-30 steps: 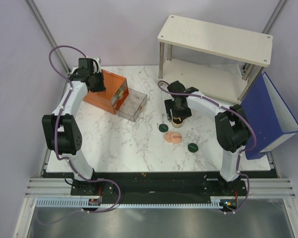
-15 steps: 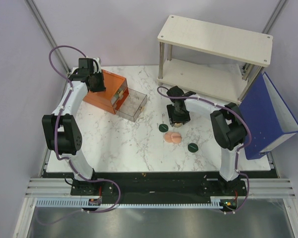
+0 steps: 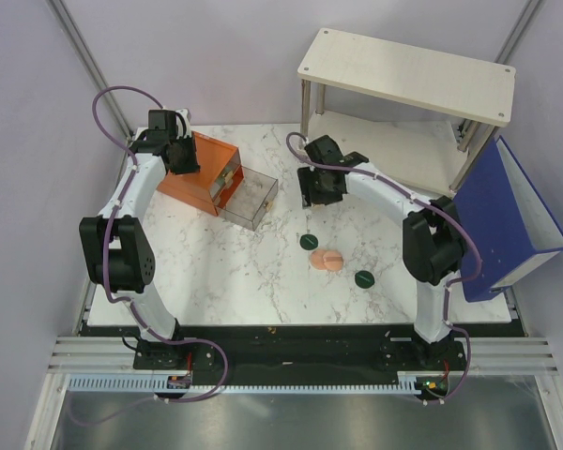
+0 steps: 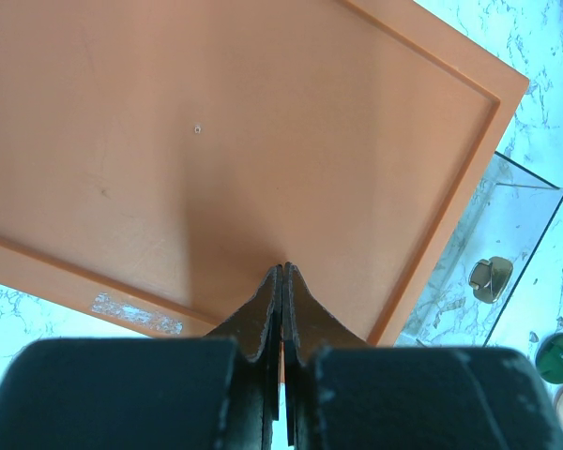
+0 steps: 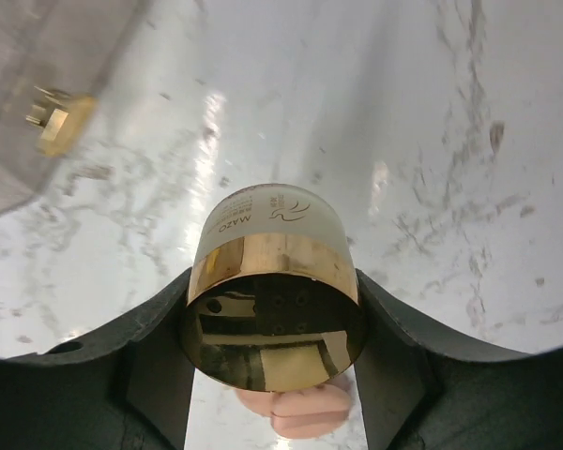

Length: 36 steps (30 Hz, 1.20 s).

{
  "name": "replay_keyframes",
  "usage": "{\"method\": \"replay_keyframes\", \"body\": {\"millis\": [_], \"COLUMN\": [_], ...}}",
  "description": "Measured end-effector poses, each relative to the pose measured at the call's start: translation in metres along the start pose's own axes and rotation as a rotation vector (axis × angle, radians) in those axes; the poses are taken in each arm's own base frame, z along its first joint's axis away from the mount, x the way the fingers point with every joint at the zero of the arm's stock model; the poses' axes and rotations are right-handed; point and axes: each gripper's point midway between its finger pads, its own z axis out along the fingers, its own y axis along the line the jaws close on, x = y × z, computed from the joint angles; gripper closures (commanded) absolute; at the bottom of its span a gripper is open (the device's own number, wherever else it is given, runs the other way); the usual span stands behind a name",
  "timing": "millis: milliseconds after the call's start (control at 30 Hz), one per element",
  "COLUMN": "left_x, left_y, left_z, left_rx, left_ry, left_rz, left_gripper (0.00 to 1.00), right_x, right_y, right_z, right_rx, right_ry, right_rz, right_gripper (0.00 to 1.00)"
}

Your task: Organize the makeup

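Observation:
My right gripper point(image 5: 272, 309) is shut on the tan-gold jar point(image 5: 267, 253) and holds it above the marble, its mirrored lid facing the camera. In the top view this gripper point(image 3: 320, 187) hangs right of the clear drawer point(image 3: 250, 199); the jar is hidden under it there. A peach-pink compact point(image 3: 327, 260) lies between two dark green discs point(image 3: 308, 242) point(image 3: 363, 278). The compact point(image 5: 305, 411) also shows below the jar. My left gripper point(image 4: 283, 269) is shut, with its tips against the top of the orange box point(image 4: 244, 141).
The drawer point(image 4: 507, 234) stands pulled out of the orange box point(image 3: 199, 173), with a small gold handle on the outside of its front. A white two-tier shelf point(image 3: 408, 73) stands at the back right. A blue bin point(image 3: 509, 217) leans at the right edge.
The right gripper closed on the jar beside the compact, lifted it and carried it back and left, toward the drawer. The left arm has not moved.

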Motion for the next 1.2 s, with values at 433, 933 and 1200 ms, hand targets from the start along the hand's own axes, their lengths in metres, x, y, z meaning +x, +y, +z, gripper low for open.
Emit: {"method": "replay_keyframes", "body": {"millis": [433, 933, 1200], "left_x": [0.0, 0.0, 0.0], "left_y": [0.0, 0.0, 0.0], "left_z": [0.0, 0.0, 0.0], "left_rx": [0.0, 0.0, 0.0], "left_ry": [-0.001, -0.002, -0.003], "left_rz": [0.0, 0.001, 0.005], "left_gripper": [0.98, 0.98, 0.98], "right_x": [-0.1, -0.052, -0.053], "right_y": [0.108, 0.178, 0.182], "right_z": [-0.006, 0.045, 0.057], "right_rx": [-0.248, -0.335, -0.34], "right_ry": [-0.218, -0.097, -0.105], "right_rz": [-0.042, -0.07, -0.041], "right_gripper": [0.94, 0.72, 0.5]}}
